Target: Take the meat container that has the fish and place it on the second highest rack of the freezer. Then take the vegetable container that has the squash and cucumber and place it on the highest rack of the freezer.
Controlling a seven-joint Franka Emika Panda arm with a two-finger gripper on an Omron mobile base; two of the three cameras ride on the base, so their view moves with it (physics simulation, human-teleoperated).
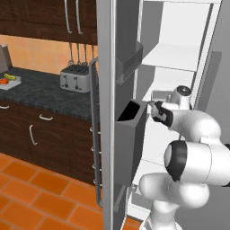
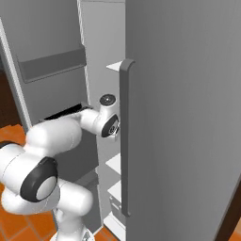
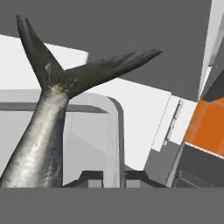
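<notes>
- Fish [image 3: 41,131] runs up the left side of your hand view, silver body rising from the lower left and the forked dark tail spreading across the upper centre.
- It lies in the meat container [image 3: 114,135], whose pale grey rim curves down through the middle of that view to the bottom edge.
- The gripper [image 3: 113,177] sits at the bottom centre of your hand view, its two dark tips on either side of the container's rim; they look closed on it.
- In your left base view the white arm [image 1: 197,152] climbs from the lower right and reaches into the open freezer, the dark gripper visible just right of centre.
- White freezer shelves [image 1: 168,56] show in the upper right of that view; you cannot tell from here which rack the container is level with.
- The open freezer door [image 1: 128,134] stands at centre, with a dark bin on its inner face.
- A toaster [image 1: 75,78] sits on the dark counter [image 1: 36,92] at the left of the same view.
- In your right base view the grey door handle [image 2: 124,136] runs down the centre, just right of the wrist.
</notes>
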